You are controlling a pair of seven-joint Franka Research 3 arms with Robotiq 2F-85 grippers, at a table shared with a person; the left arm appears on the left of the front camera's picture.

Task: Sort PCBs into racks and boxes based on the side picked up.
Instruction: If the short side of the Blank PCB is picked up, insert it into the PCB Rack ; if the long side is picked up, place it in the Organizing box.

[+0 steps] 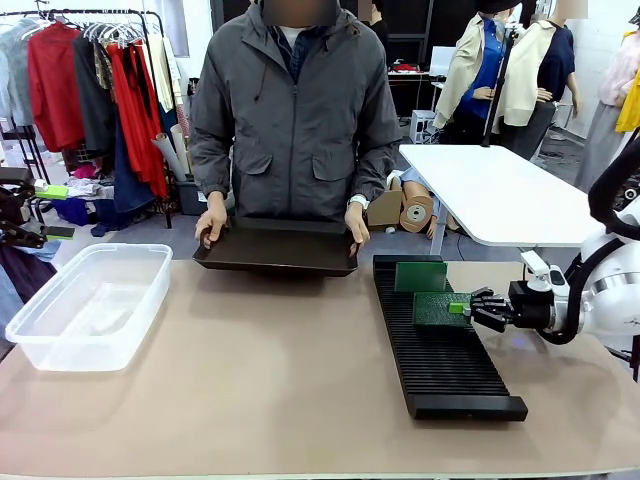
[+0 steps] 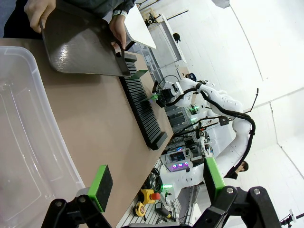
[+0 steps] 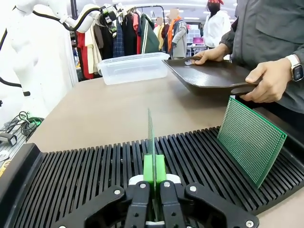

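Right now, pinching a PCB (image 3: 150,137) edge-on between pressed-together green pads (image 3: 154,169), right gripper (image 1: 472,308) at centre-right of the front view, over the black rack (image 1: 440,350); seen along the fingers in the right wrist view, board standing as a thin vertical line at frame centre, lower edge down among the ribs, though whether already seated in a slot cannot be told.

Risk one: lower edge landing on a rib instead of in a groove; fine, tightly packed slots, so a slight tilt or sideways offset probably enough to leave the board riding on top, then toppling on release. Risk two: letting go before the edge is properly down; likely to fall flat across the ribs. Risk three: drifting toward the second PCB (image 3: 251,140), already leaning in the rack at right of the wrist frame; near but apart, and a knock could tip it out.

Elsewhere: left gripper (image 2: 156,183) at bottom of its own view, pads spread wide, nothing between them, hanging beside the clear box (image 1: 90,305) at the left of the front frame; box looking empty. Person's hands (image 1: 211,222) gripping a black tray (image 1: 277,250) at upper centre, just left of the rack's far end; a bump there could jolt the rack.
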